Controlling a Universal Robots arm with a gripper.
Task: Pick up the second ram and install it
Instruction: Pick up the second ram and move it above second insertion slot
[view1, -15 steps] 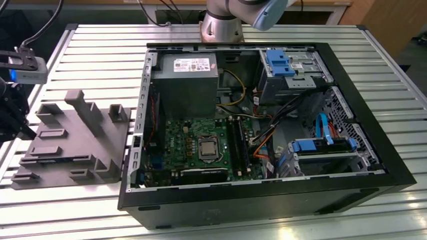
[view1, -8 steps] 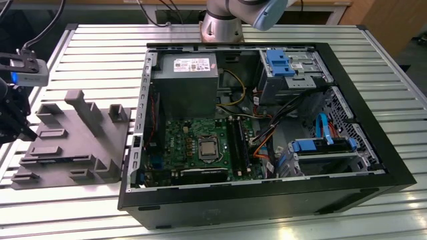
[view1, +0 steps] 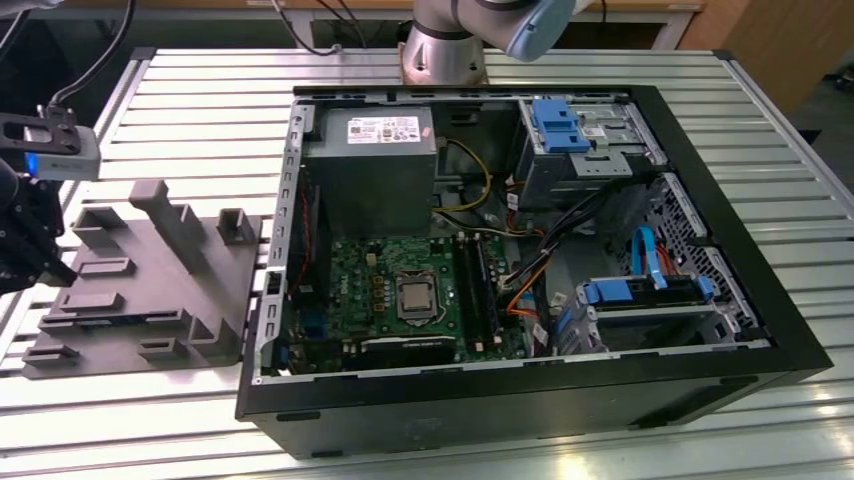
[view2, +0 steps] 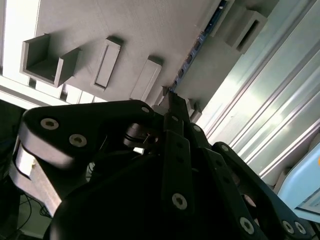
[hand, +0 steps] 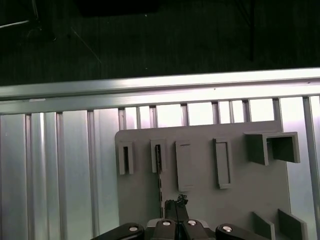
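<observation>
Pinching its fingers together, the gripper (hand: 176, 204) sits above the near end of the second ram (hand: 159, 175); it does not grip it. The ram stands on edge in the gray holder (hand: 240, 200) on the metal table (hand: 60, 165).

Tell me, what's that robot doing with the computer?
The robot arm's gripper is down over the grey tray, which sits at the exterior view's left of the open computer. It is above one end of the ram, a thin dark stick standing in the tray. The ram is not in the computer's green board yet.
</observation>
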